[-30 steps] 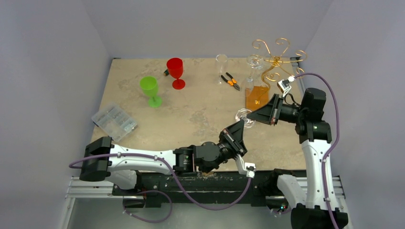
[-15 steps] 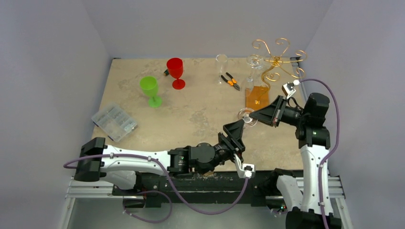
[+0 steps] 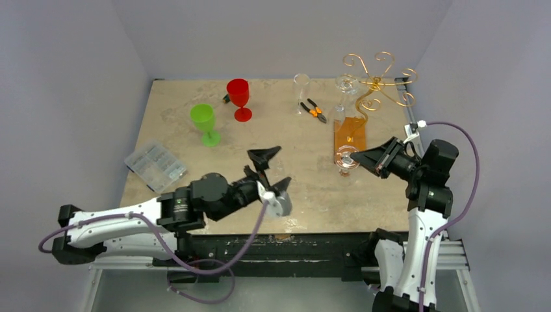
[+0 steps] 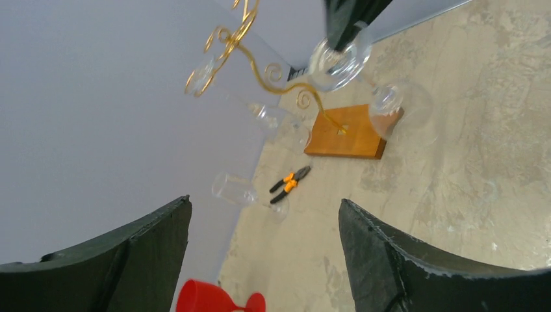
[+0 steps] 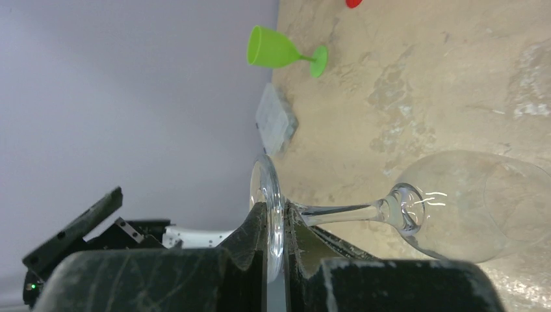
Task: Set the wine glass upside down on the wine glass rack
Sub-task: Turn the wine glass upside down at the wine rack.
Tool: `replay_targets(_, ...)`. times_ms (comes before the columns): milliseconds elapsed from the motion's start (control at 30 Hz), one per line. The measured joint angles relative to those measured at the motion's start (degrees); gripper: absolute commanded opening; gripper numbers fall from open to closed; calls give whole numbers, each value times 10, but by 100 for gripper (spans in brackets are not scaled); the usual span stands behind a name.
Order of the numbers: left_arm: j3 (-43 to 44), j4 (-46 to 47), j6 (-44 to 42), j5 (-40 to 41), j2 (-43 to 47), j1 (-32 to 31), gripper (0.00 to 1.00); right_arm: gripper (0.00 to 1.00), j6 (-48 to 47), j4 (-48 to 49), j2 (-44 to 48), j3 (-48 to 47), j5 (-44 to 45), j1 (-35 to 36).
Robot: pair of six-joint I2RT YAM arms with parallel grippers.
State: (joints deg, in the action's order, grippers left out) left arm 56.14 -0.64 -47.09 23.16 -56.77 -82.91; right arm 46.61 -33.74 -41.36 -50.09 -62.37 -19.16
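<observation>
While the right gripper point(image 3: 361, 158) is pinching the glass point(image 3: 345, 160) by its foot, bowl down by the rack point(image 3: 375, 83), the left gripper point(image 3: 278, 167) is hanging wide open and empty.

Left wrist: the glass point(image 4: 397, 108) is hovering short of the rack point(image 4: 256, 62) and its wire arms.

Right wrist: the fingers point(image 5: 195, 279) are clamping the foot's rim, so lifting slowly and keeping the glass point(image 5: 458, 208) plumb seems wise.

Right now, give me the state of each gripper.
Left gripper: open, holding nothing.
Right gripper: shut on the foot of the wine glass.
</observation>
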Motion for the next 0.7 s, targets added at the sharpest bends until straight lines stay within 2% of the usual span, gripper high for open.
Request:
replay_targets(133, -14, -61, 97, -64, 101, 124, 93, 0, -19, -26, 17, 0, 30, -26)
replay_targets(233, -47, -68, 140, -87, 162, 182, 100, 0, -23, -38, 29, 0, 47, -47)
replay_targets(333, -85, -68, 168, -95, 203, 196, 100, 0, -23, -47, 42, 0, 57, -69)
replay_targets(700, -155, -73, 223, -88, 259, 234, 100, 0, -27, -78, 53, -28, 88, -126)
